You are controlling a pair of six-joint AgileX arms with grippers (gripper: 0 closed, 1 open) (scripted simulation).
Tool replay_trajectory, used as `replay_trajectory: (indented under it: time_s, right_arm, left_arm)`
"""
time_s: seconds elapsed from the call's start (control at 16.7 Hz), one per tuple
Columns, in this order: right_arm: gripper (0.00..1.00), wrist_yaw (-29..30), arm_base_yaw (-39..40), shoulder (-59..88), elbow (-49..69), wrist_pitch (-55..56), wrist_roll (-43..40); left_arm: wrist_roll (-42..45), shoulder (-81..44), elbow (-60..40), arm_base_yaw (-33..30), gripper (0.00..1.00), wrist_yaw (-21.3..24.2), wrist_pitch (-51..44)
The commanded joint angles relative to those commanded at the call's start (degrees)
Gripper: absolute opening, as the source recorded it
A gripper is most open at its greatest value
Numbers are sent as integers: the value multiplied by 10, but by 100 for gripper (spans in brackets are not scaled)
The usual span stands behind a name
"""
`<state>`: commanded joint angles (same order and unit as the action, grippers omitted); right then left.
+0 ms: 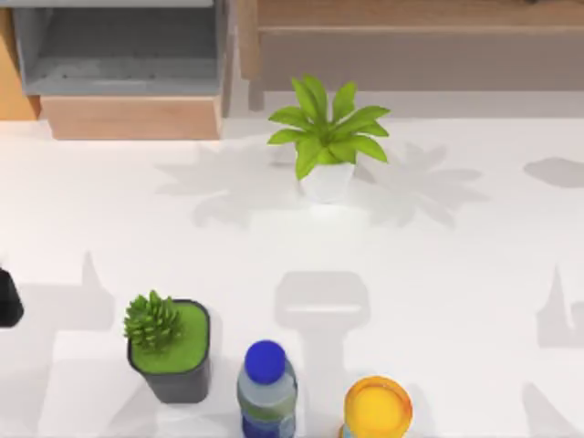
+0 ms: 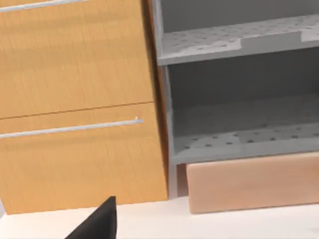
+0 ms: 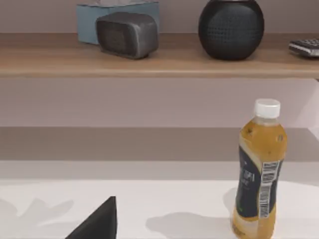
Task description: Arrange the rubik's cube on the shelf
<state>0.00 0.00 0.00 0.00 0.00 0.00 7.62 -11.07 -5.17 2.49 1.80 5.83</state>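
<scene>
The long tan wooden shelf point(image 1: 411, 13) runs along the white worktop point(image 1: 456, 274)'s far right edge, carrying a rounded grey box point(image 3: 127, 34) and a black mesh sphere point(image 3: 231, 28). The left gripper point(image 1: 7, 299) sits parked at the worktop's left edge; whether either arm's fingers are open cannot be told.

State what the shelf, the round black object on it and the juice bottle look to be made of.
Shelf: matte tan wood, going by faint grain lines. Round black object: apparently perforated mesh or textured plastic, dotted surface. Juice bottle: seemingly clear glossy plastic, orange liquid showing through, white cap, printed dark label.
</scene>
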Motion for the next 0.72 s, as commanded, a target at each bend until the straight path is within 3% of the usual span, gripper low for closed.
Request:
replay_trajectory:
  time_s: [0.3, 0.72]
  right_arm:
    - [100, 0, 0, 0, 0, 0, 0]
    - [100, 0, 0, 0, 0, 0, 0]
  left_arm:
    - [148, -204, -104, 44, 100, 38, 115]
    - [419, -585, -294, 118, 100, 115, 319]
